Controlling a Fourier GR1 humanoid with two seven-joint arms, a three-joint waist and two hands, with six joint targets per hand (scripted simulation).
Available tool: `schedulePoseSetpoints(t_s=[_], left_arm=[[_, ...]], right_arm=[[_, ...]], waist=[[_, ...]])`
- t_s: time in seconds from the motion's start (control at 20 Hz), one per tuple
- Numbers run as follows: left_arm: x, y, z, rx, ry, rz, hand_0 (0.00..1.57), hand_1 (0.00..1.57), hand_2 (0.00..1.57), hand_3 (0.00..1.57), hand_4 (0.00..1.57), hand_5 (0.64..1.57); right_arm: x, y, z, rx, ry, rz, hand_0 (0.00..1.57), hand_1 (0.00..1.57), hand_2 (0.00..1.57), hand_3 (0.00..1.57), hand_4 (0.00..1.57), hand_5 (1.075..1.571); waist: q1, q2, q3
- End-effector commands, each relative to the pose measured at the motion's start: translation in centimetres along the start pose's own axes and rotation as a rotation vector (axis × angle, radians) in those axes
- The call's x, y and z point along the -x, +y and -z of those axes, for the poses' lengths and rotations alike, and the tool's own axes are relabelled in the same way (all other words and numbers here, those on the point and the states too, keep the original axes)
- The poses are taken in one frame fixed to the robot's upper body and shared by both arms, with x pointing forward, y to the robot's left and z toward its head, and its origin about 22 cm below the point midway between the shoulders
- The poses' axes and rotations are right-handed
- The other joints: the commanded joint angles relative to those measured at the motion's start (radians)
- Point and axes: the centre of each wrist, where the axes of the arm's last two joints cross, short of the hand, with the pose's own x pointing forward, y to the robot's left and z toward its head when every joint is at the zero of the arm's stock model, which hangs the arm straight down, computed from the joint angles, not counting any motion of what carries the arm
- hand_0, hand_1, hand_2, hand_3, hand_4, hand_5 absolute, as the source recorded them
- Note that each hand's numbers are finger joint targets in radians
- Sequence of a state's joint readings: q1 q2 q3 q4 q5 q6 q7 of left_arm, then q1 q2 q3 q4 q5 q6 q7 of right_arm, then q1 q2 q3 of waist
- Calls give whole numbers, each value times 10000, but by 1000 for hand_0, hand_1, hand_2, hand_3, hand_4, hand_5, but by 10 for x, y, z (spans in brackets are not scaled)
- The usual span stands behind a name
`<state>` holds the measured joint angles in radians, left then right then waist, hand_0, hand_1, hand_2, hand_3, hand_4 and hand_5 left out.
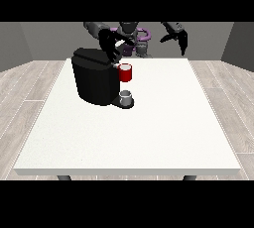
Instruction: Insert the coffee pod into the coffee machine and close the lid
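A black coffee machine [94, 81] stands on the white table [149, 128] at the left of middle. Its lid [92, 56] stands raised open. A red pod holder [125, 73] juts from its front right, and a small grey cup [126, 97] stands on the base below it. The hand at the view's left [110, 43] rests over the lid's right end, fingers reaching down towards the red part. I see no separate coffee pod. The hand at the view's right [177, 36] hangs raised above the table's far edge, fingers relaxed and pointing down, holding nothing.
The robot's torso [131, 36] stands behind the table's far edge. Bare white tabletop spreads to the right of the machine and towards the front edge [129, 171]. Wooden floor surrounds the table.
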<state>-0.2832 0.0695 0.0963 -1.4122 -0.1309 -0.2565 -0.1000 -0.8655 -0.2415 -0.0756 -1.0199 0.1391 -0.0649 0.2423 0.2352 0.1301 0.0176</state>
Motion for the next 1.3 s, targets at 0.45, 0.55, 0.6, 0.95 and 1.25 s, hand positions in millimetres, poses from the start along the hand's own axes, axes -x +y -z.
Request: schedulePoseSetpoints(t_s=[0.45, 0.55, 0.6, 0.95, 1.25], left_arm=[[-30, -18, 29, 964, -1233, 59, 0, 0, 0, 0, 429, 1571], [-32, -18, 34, 1086, -1403, 117, 0, 0, 0, 0, 418, 1571], [-34, -23, 35, 1324, -1445, 44, 0, 0, 0, 0, 429, 1571], [-48, -28, 48, 1747, -1894, 154, 0, 0, 0, 0, 418, 1571], [-81, -26, 68, 2011, -2945, 391, 0, 0, 0, 0, 215, 1571]], right_arm=[[-87, 3, -1, -180, -2325, -549, 0, 0, 0, 0, 87, 1571], [-105, 1, -6, -1, -2467, -661, 0, 0, 0, 0, 53, 1571], [-110, -7, -5, 258, -2151, -506, 0, 0, 0, 0, 0, 1571], [-126, -33, -18, 843, -2340, -951, 0, 0, 0, 0, 0, 1571], [-154, -43, -17, 1232, -3742, -343, 0, 0, 0, 0, 0, 1571]], waist=[[1934, 816, -162], [2181, 1001, -173], [2542, 931, -169], [3151, 1679, -155], [3503, 2799, -171]])
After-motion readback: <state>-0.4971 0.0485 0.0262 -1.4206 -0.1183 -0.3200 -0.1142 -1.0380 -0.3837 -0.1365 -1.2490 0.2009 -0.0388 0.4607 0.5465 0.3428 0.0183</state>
